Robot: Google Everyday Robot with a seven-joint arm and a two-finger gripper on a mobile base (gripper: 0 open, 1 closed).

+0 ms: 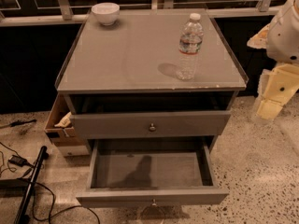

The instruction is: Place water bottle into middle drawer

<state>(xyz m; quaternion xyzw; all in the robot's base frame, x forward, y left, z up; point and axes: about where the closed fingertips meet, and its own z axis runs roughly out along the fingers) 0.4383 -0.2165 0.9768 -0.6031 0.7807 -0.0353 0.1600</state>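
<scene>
The water bottle (189, 47), clear with a white cap and a pale label band, stands upright on the right front part of the grey cabinet's top (131, 55). The middle drawer (149, 171) is pulled out below it and shows a bare flat grey floor; its small knob is at the front edge. My gripper (274, 95), pale yellow under a white arm, hangs at the far right of the view, beside the cabinet and well above its top edge. It is apart from the bottle and holds nothing that I can see.
A white bowl (105, 13) sits at the back left of the cabinet top. The uppermost drawer front (152, 124) with a round knob is slightly out. A cardboard box (60, 127) stands left of the cabinet. Cables and a black bar (29, 183) lie on the speckled floor.
</scene>
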